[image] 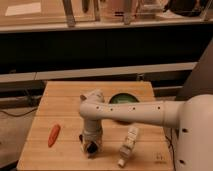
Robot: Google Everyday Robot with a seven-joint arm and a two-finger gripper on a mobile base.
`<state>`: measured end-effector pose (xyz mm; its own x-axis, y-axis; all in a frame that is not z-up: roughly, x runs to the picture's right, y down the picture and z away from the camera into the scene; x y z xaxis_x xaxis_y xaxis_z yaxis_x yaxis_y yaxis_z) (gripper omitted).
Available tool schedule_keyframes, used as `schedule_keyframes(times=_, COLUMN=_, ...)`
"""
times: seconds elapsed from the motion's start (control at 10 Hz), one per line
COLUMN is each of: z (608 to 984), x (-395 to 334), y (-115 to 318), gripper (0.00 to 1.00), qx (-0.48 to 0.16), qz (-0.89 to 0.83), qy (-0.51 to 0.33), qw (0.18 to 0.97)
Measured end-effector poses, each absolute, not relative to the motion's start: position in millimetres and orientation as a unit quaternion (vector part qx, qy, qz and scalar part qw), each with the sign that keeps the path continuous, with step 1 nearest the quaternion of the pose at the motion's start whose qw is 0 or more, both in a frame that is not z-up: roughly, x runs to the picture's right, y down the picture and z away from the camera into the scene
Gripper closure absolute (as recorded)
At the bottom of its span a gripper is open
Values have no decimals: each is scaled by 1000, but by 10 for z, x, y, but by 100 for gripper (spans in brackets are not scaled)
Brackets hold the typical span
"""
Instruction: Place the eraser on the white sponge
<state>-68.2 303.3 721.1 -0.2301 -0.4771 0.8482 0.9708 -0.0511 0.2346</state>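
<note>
Wooden worktop (65,107) carrying an orange carrot (53,135) at left, a green bowl (123,99) behind the arm, a pale bottle (129,145) lying at right. Hand (90,146) lowered to the worktop's front edge, between carrot and bottle; cannot tell whether clenched or released. Eraser and white sponge not made out.

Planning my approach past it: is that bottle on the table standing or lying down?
Lying down. The bottle rests lengthwise on the table, cap toward the near edge, right of the gripper, which is down at the tabletop.
</note>
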Motion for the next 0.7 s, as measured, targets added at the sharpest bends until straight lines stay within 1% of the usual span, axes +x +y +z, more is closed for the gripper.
schedule_keyframes(times=0.7, z=7212, x=-659, y=3016, gripper=20, qx=-291, qz=-657, qy=-429, qw=547)
